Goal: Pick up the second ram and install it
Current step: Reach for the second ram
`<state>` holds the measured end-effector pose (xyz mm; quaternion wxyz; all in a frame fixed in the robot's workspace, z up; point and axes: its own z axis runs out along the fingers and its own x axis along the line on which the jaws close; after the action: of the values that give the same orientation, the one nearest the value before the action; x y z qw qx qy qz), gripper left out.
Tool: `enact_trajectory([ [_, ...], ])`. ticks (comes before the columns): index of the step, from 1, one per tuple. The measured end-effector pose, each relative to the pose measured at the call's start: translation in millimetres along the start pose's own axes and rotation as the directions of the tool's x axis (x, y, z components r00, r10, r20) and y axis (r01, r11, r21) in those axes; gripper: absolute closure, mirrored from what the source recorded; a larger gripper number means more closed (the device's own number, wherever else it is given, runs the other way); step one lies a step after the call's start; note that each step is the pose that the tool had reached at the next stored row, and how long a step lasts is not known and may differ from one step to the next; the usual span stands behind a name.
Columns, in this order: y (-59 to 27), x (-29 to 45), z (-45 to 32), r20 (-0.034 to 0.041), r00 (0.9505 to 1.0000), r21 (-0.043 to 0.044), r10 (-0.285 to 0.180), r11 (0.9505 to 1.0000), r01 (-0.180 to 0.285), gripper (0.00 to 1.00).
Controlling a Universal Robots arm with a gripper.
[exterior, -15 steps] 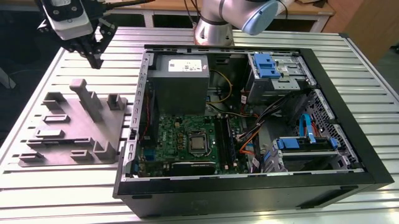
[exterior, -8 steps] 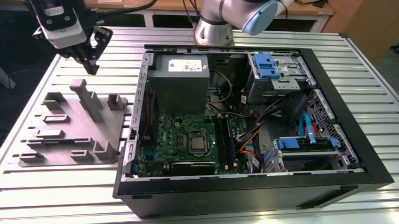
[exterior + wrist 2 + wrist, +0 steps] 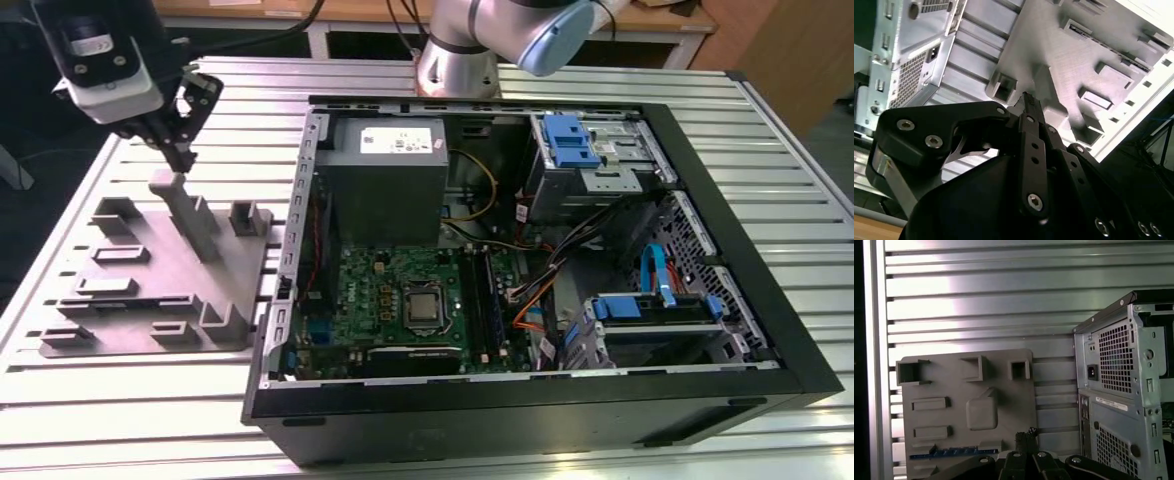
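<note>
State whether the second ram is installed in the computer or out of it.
Out: the second ram lies in the grey holder, beside the case.

One computer case [image 3: 534, 420] is sitting with one grey fixture plate [image 3: 160, 280] at its nine o'clock; one ram [image 3: 949, 452] is lying in the plate; one gripper [image 3: 180, 163] is hovering above.

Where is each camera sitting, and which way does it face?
Exterior view: above the table, looking down on computer case, grey tray, arm and gripper.
First wrist view: at the wrist, looking past the gripper at tray and case's rear.
Second wrist view: at the wrist, along the gripper toward the tray.
All share gripper, tray, case.
</note>
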<state>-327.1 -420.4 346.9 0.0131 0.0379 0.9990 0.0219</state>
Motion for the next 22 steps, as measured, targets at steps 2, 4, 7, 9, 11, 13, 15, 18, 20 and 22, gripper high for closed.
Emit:
enact_trajectory([
  [2, -1.9, 4.3, 1.9, 0.0, 1.0, 0.0, 0.0, 1.0, 0.0, 0.9],
  [4, -3.7, 8.7, 3.8, -0.0001, 1.0, 0.0001, 0.0, 1.0, 0.0, 0.9],
  [7, -5.8, 15.2, 6.3, 0.0, 1.0, 0.0, 0.0, 1.0, 0.0, 0.9],
  [9, -7.1, 19.8, 7.8, -0.0001, 1.0, 0.0, 0.0, 1.0, 0.0, 0.9],
  [11, -8.2, 24.9, 9.5, -0.0001, 1.0, 0.0, 0.0, 1.0, 0.0, 0.9],
  [13, -9.1, 29.7, 10.9, 0.0, 1.0, 0.0, 0.0, 1.0, 0.0, 0.9],
  [15, -10.0, 34.8, 12.3, 0.0, 1.0, 0.0, 0.0, 1.0, 0.0, 0.9],
  [18, -11.5, 42.9, 14.7, 0.0, 1.0, 0.0, 0.0, 1.0, 0.0, 0.9],
  [20, -12.6, 48.7, 16.3, 0.0, 1.0, 0.0, 0.0, 1.0, 0.0, 0.9],
  [22, -13.8, 54.3, 17.8, -0.0002, 1.0, 0.0002, 0.0, 1.0, 0.0, 0.9],
])
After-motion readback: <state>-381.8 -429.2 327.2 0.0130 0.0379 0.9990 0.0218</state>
